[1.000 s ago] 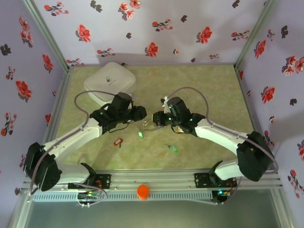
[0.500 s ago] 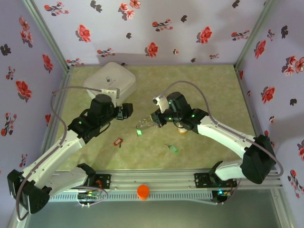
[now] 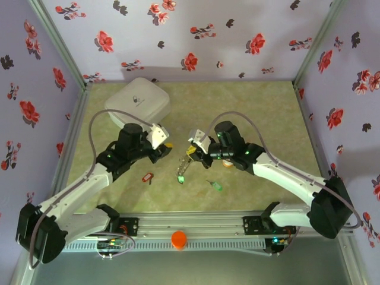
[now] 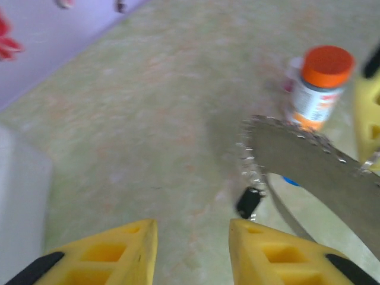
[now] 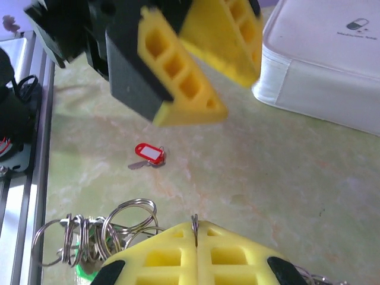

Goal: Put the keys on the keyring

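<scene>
Two loose keys (image 3: 146,177) (image 3: 215,185), one keyring (image 3: 186,160) in closed right pincer (image 5: 195,228), left pincer (image 4: 192,234) open

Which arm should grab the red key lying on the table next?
Left, probably. The left claw is open and empty, and the red key lies on its side of the table. The right claw is busy, shut on the keyring with keys hanging from it.

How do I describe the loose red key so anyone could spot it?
Start at the white box in the far left corner and come toward the near edge, past the left gripper. The red key lies alone there. Its red tag with a white label sets it apart from the green-tagged key lying farther right.
</scene>
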